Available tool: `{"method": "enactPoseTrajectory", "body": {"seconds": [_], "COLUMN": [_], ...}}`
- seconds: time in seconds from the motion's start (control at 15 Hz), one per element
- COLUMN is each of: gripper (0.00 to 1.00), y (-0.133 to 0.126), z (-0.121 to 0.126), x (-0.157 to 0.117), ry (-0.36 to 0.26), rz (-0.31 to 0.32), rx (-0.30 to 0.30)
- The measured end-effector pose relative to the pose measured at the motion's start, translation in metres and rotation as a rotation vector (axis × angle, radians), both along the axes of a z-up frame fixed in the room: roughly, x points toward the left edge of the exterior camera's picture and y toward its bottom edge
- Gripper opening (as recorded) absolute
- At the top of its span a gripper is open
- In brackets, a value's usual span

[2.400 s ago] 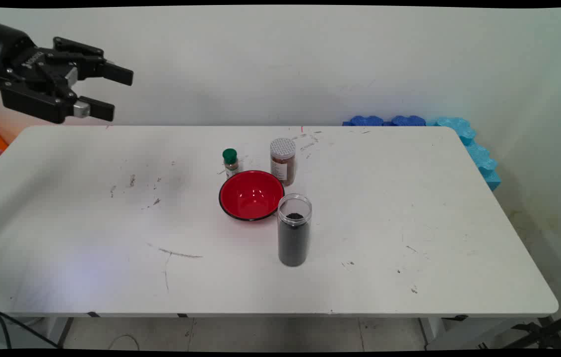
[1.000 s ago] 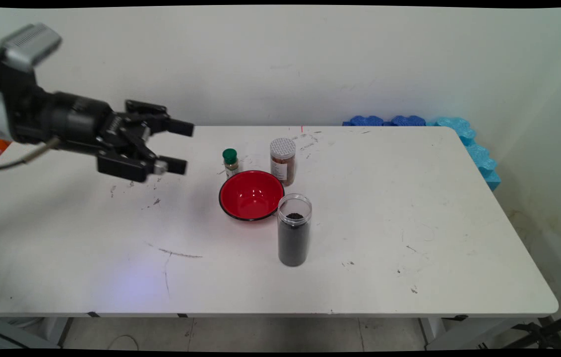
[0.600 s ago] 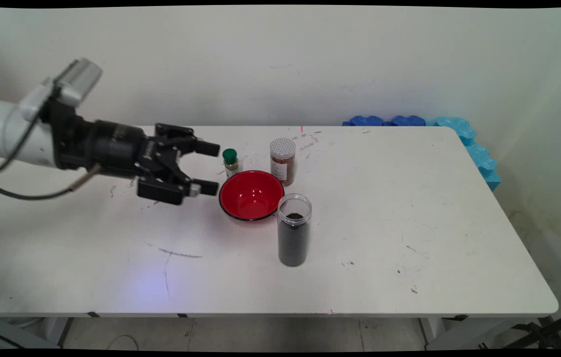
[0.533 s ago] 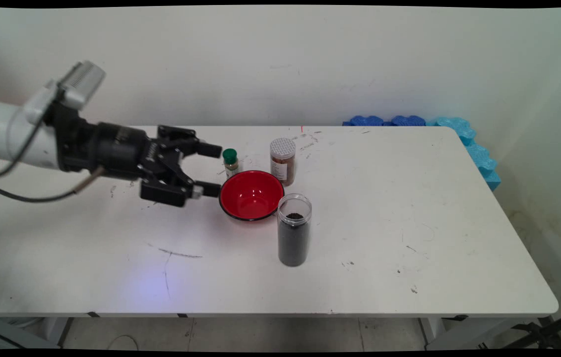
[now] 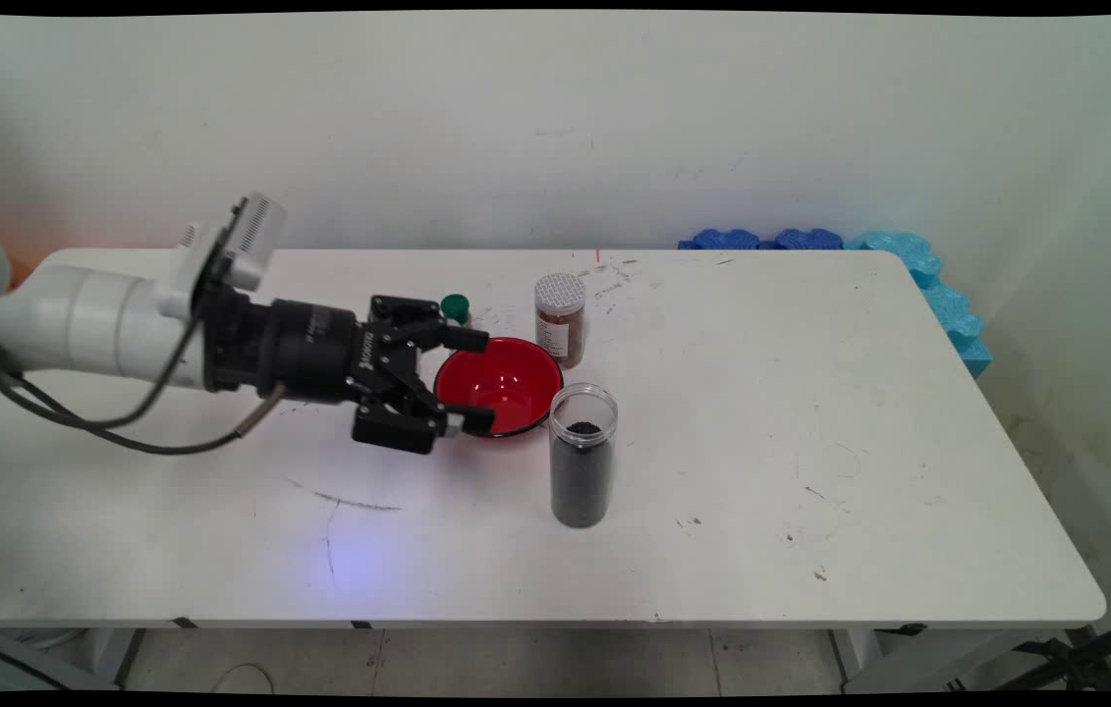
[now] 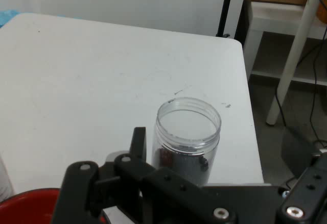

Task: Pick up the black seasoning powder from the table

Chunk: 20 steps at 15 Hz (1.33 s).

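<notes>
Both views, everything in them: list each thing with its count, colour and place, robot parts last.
table: one, white, scuffed, bearing everything below.
bowl: one, red with a dark rim, mid-table.
tall jar: one, clear, lidless, dark granules inside, right in front of the bowl; also fills the hand view's middle.
spice jar: one, brown contents, white perforated lid, behind the bowl on the right.
small bottle: one, green cap, behind the bowl on the left, partly hidden by the claw.
foam pieces: several, blue, off the table's far right corner.
arm: one, white, entering from the left, black cables hanging.
claw: one, black, open, its fingers over the bowl's left rim.
</notes>
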State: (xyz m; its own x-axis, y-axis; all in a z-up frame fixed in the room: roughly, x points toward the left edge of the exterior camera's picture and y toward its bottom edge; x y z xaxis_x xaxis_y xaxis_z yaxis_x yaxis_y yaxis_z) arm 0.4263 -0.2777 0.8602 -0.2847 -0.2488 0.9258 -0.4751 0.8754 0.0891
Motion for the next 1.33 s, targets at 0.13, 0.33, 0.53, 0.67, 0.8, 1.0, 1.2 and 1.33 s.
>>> {"method": "enactPoseTrajectory", "body": {"seconds": [0.13, 0.33, 0.53, 0.67, 0.8, 1.0, 1.2, 1.33], "gripper": [1.0, 1.0, 1.0, 1.0, 1.0, 1.0, 1.0, 1.0], "y": [-0.002, -0.005, -0.008, -0.01, -0.012, -0.015, -0.019, -0.022], "z": [-0.011, -0.024, -0.035, -0.042, -0.05, -0.059, -0.068, -0.073], "x": [-0.006, -0.013, -0.018, -0.022, -0.026, -0.032, -0.038, -0.042], "ry": [0.0, -0.001, -0.001, 0.0, 0.002, 0.005, 0.007, 0.009], "rz": [-0.001, 0.001, 0.002, 0.003, 0.004, 0.006, 0.008, 0.01], "rx": [0.003, 0.007, 0.01, 0.011, 0.012, 0.012, 0.01, 0.01]}}
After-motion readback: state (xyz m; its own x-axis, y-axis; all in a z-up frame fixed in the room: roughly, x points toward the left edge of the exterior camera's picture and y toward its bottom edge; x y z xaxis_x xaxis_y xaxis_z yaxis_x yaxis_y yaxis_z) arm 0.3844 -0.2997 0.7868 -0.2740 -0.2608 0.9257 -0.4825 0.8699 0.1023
